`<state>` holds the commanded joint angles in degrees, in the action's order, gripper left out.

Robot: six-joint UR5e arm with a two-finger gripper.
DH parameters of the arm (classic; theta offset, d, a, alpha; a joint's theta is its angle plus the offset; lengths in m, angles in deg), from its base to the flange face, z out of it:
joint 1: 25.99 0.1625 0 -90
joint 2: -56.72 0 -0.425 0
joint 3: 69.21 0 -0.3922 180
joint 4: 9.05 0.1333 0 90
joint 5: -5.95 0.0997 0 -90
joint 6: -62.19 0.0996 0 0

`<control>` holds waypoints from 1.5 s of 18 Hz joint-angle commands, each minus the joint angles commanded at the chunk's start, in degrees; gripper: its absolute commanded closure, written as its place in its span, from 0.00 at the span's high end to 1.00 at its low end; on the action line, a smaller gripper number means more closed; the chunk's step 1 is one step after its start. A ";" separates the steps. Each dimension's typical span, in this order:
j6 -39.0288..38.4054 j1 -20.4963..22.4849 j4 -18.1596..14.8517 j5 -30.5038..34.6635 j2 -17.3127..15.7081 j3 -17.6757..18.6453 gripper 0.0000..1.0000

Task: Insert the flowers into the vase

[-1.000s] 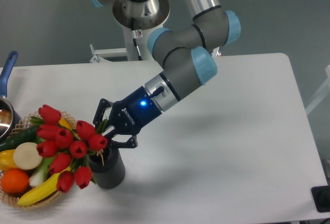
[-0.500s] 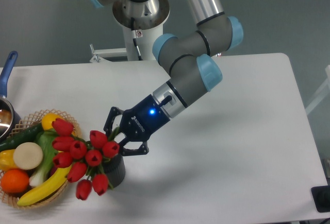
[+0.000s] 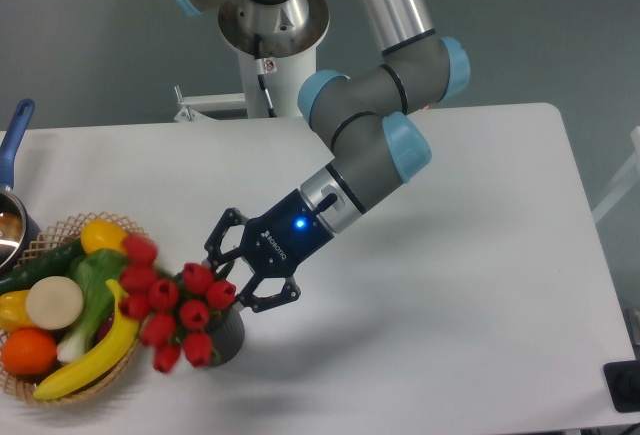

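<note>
Red tulips, the flowers [image 3: 170, 300], lean out leftward, slightly blurred, over the vase [image 3: 226, 337]. That short dark grey cylinder stands upright near the table's front edge, toward its left corner.

Woven wicker basket [image 3: 30, 391], matt table [image 3: 450, 285]

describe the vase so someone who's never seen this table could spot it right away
Start at the wicker basket of toy fruit at the table's left front corner. Just to its right, below the gripper, stands the vase, mostly hidden by red tulips. It is a short dark grey cylinder, unlike the woven, colourful basket.
</note>
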<state>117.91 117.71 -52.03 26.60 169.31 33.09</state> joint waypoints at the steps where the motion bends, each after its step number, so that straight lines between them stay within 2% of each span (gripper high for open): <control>1: 0.00 0.44 0.09 0.00 -0.27 0.35 0.79; 3: 0.00 1.23 0.00 0.00 -0.79 1.32 1.00; 10: 0.09 5.71 -0.09 0.26 -3.25 3.08 1.00; 13: 0.09 8.52 -0.09 4.29 -4.13 2.99 1.00; 18: 0.18 14.49 -0.09 17.91 -4.49 1.06 1.00; 21: 0.26 15.73 -0.09 26.33 -4.49 0.27 1.00; 25: 9.56 16.88 -0.09 48.55 -4.14 -0.87 1.00; 27: 11.16 16.62 -0.17 55.52 -4.05 -0.61 1.00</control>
<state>129.07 134.32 -52.20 82.12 165.26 32.48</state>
